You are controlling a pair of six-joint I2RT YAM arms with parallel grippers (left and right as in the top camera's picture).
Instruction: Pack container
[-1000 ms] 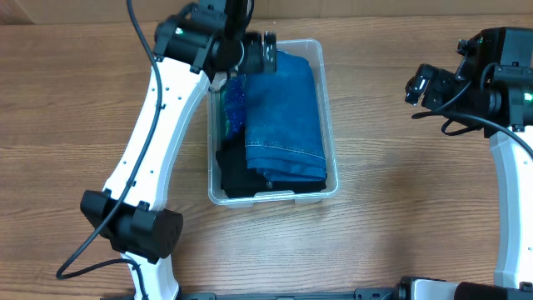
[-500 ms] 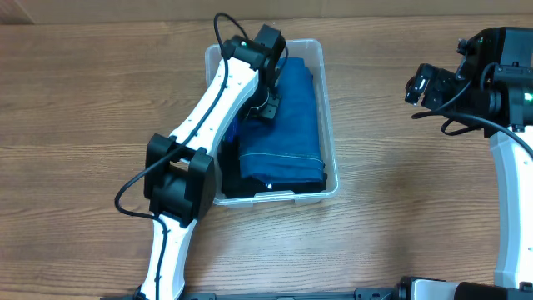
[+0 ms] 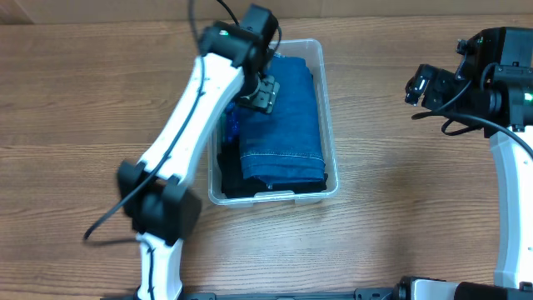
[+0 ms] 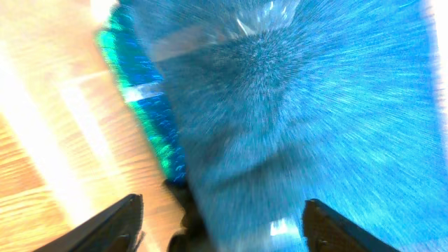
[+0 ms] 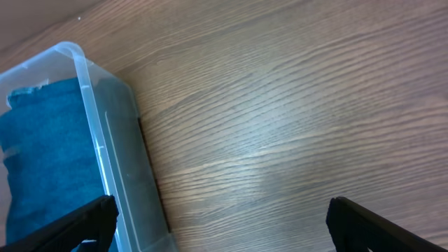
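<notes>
The clear plastic container (image 3: 331, 158) sits mid-table and holds folded blue jeans (image 3: 283, 125), a black garment (image 3: 229, 177) and a green-blue patterned cloth (image 3: 233, 125). My left gripper (image 3: 261, 93) hovers over the container's left part, above the jeans' edge, open and empty. The left wrist view is blurred: jeans (image 4: 315, 105), patterned cloth (image 4: 140, 91), open fingers (image 4: 220, 231). My right gripper (image 3: 419, 86) is open and empty over bare table to the right. The right wrist view shows the container's rim (image 5: 91, 126) and jeans (image 5: 42, 154).
The wooden table (image 3: 416, 192) surrounds the container. The left arm (image 3: 179, 142) stretches from the front edge across the table's left side to the container. The right arm (image 3: 508, 100) stands at the right edge.
The left arm has swung: its gripper dipped onto the jeans inside the container, then lifted a little and shifted back-left. The jeans lie flatter. The right arm has not moved.
</notes>
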